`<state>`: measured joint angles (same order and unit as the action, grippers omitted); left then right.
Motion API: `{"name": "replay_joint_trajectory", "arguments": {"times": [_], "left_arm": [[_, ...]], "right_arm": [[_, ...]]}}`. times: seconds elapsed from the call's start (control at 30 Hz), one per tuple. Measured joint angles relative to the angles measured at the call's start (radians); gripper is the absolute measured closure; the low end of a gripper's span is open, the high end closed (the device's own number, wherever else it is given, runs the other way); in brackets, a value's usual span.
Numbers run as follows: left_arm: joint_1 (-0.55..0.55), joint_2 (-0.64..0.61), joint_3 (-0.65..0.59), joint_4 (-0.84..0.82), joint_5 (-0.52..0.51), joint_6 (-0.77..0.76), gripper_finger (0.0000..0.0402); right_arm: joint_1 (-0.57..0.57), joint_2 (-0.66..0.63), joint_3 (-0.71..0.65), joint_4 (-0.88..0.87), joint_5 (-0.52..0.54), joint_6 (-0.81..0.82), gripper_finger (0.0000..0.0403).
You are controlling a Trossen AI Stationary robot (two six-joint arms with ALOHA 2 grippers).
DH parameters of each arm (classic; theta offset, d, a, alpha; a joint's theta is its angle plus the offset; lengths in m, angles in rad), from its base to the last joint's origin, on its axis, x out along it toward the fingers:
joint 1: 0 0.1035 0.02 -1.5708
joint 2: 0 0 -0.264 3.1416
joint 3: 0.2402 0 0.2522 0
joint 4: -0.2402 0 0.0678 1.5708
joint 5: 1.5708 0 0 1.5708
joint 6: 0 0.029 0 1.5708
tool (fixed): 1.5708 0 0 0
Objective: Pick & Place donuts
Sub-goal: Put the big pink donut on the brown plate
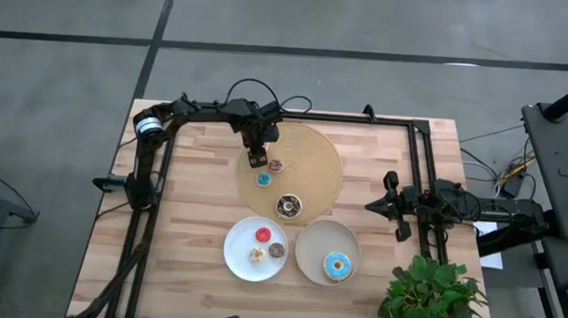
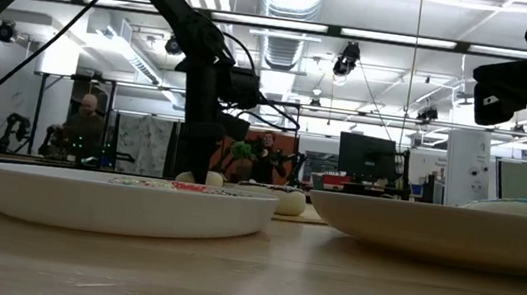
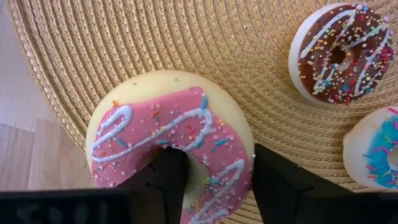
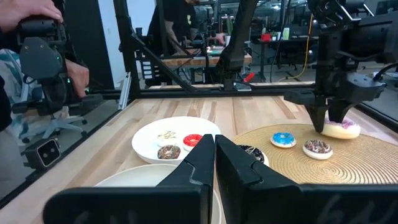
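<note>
- Looking down from above, you see the round woven tan mat [image 1: 309,161] carrying four donuts: the pink-iced ring donut [image 3: 171,146] at its back-left edge, a small brown sprinkled donut [image 1: 275,165], a tiny blue-iced donut [image 1: 263,180] and a dark chocolate donut [image 1: 289,205].
- Your left white plate [image 1: 240,259] holds three tiny donuts: tan [image 1: 255,254], brown [image 1: 277,249] and red [image 1: 263,237].
- Your right beige plate [image 1: 310,243] holds the light blue donut [image 1: 336,266].
- Your left gripper [image 3: 211,186] straddles the pink donut, one finger in its hole, one outside, gripping its ring.
- Your right gripper [image 4: 214,152] waits clenched shut, empty, at the table's right side.
- Both wrist views show the pink icing; only the right wrist view shows a person's hand [image 4: 25,9].
</note>
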<state>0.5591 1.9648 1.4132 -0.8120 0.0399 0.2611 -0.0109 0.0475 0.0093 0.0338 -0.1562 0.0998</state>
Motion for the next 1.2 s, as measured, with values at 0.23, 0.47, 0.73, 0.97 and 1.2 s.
{"name": "replay_joint_trajectory", "arguments": {"times": [0.23, 0.47, 0.73, 0.97, 1.2], "left_arm": [[0.0, 0.0, 0.0, 0.0, 0.0, -0.008, 0.0273], [-0.002, -0.004, 0.013, -0.048, -0.032, -0.004, 0.0273], [-0.007, -0.006, 0.096, -0.089, -0.034, 0.0, 0.0273], [-0.045, -0.008, 0.212, -0.124, -0.034, 0.015, 0.0273], [-0.115, -0.008, 0.328, -0.155, -0.037, 0.015, 0.0273]], "right_arm": [[0.0, 0.0, 0.0, 0.0, 0.0, 0.001, 0.0394], [0.0, 0.0, 0.0, 0.0, 0.0, 0.002, 0.0394], [0.0, 0.0, 0.0, 0.0, 0.0, 0.002, 0.0394], [0.0, 0.0, 0.0, 0.0, 0.0, 0.002, 0.0394], [0.0, 0.0, 0.0, 0.0, 0.0, 0.002, 0.0394]]}}
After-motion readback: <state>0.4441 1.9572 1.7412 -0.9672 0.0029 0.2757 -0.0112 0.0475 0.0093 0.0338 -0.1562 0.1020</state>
